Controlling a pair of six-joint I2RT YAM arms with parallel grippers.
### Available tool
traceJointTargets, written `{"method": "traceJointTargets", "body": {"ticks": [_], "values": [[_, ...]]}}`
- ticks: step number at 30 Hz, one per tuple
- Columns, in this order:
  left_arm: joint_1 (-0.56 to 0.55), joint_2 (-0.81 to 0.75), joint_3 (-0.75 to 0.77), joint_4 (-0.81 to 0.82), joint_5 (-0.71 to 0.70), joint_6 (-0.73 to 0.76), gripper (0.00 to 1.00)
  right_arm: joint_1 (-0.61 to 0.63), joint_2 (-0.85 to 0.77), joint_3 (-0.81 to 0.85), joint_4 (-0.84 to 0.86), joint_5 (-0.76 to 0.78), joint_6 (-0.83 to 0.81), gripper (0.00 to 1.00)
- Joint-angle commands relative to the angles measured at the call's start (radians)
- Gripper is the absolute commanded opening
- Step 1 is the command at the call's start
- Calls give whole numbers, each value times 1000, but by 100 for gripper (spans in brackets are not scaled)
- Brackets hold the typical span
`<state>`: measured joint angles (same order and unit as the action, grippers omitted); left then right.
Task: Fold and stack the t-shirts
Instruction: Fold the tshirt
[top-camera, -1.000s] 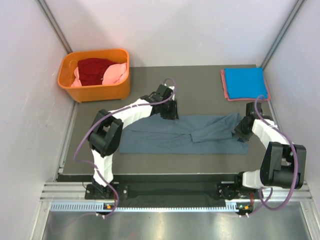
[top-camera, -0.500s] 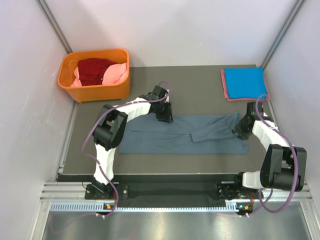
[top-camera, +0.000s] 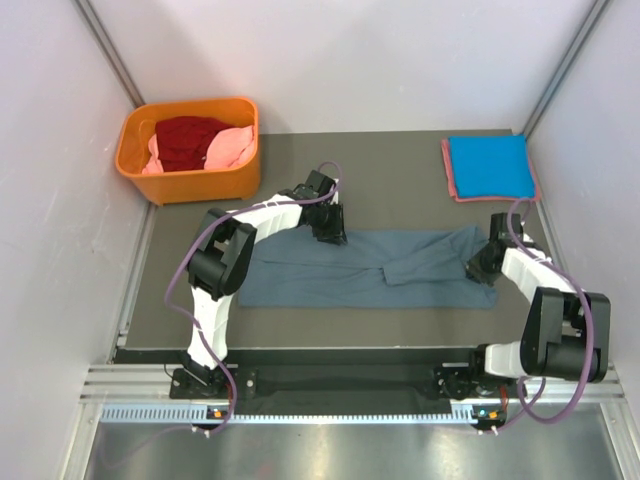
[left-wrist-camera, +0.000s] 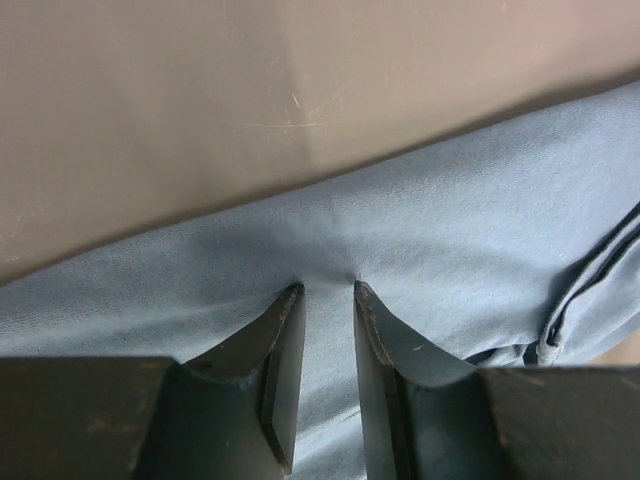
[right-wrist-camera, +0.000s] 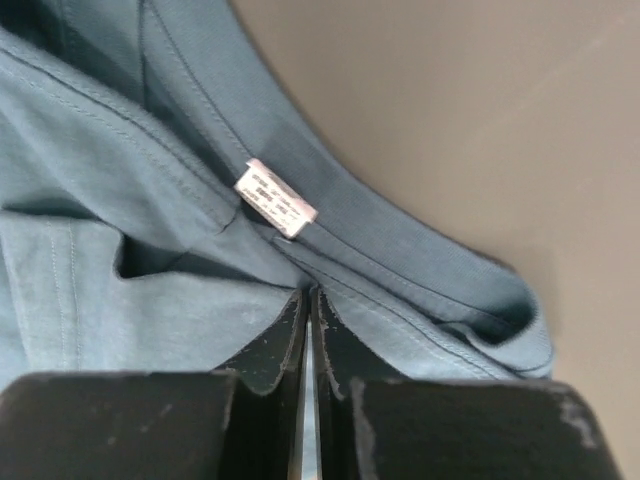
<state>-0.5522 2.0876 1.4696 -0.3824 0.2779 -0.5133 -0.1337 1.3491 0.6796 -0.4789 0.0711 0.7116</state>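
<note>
Gripping the grey-blue t-shirt (top-camera: 400, 262) spread mid-frame on the worktop (top-camera: 390, 170).
My right pincer (right-wrist-camera: 310, 300) is closed on a thin fold below the white tag (right-wrist-camera: 274, 197); my left pincer (left-wrist-camera: 328, 290) stands part-open, tips denting cloth. Lift now and that thin bite may slip, skewing the fold.
</note>
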Motion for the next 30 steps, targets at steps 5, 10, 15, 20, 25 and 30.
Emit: {"method": "traceJointTargets", "body": {"ticks": [5, 10, 15, 20, 25, 30], "values": [[5, 46, -14, 16, -22, 16, 31, 0, -133, -41, 51, 65, 11, 0], [6, 51, -26, 28, -20, 10, 31, 0, -228, -74, 7, 82, 34, 0], [8, 48, -35, 34, -22, 12, 31, 0, -301, -123, -36, 130, 51, 0], [11, 49, -45, 43, -16, 6, 31, 2, -373, -185, -32, 131, 118, 0], [11, 48, -48, 45, -11, 1, 31, 2, -403, -229, -12, 145, 150, 0], [11, 39, -35, 28, 6, 15, 31, 2, -361, -209, -13, 163, 140, 7]]}}
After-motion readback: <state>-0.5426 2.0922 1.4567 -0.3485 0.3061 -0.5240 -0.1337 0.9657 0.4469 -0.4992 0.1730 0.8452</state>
